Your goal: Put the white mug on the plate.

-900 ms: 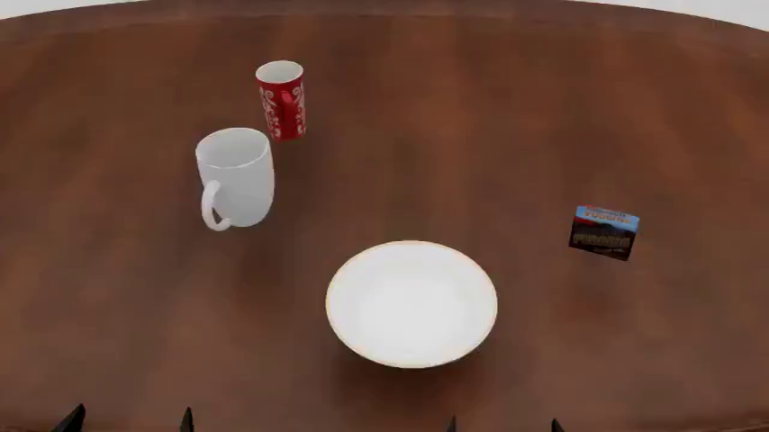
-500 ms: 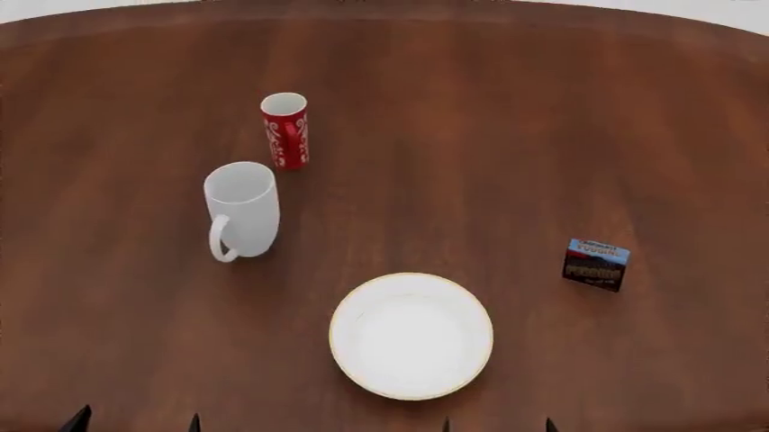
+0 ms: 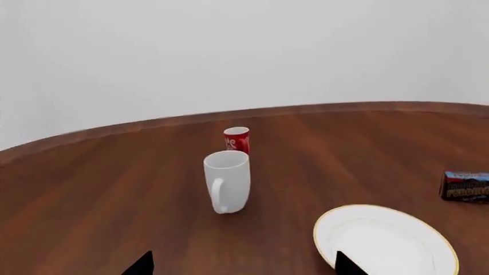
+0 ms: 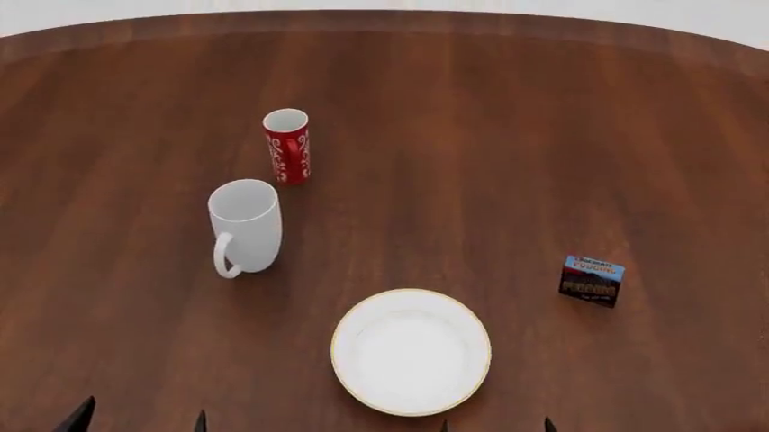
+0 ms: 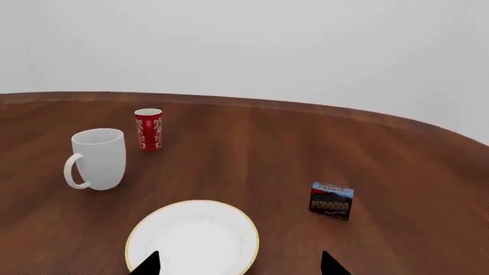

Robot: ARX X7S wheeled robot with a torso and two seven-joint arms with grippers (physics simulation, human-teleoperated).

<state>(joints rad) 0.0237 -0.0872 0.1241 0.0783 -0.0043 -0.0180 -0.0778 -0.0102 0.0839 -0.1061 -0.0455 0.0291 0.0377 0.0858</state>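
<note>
The white mug point(image 4: 247, 227) stands upright on the brown table, handle toward me; it also shows in the left wrist view point(image 3: 228, 181) and the right wrist view point(image 5: 99, 158). The empty plate point(image 4: 411, 351) lies near the table's front, right of the mug; it also shows in the left wrist view point(image 3: 386, 242) and the right wrist view point(image 5: 192, 239). My left gripper point(image 4: 139, 421) and right gripper point(image 4: 495, 425) show only dark fingertips at the bottom edge, spread wide and empty. Both sit well short of the mug. The left gripper point(image 3: 240, 266) and right gripper point(image 5: 238, 264) show likewise in their wrist views.
A slim red mug with white swirls point(image 4: 287, 146) stands just behind the white mug. A small dark box with a blue top point(image 4: 592, 281) stands to the right of the plate. The round table's far edge point(image 4: 384, 18) curves across the back.
The head view has shifted: all objects sit lower in the picture and more of the far table edge shows. The objects keep their places relative to each other. The fingertips stay at the bottom edge.
</note>
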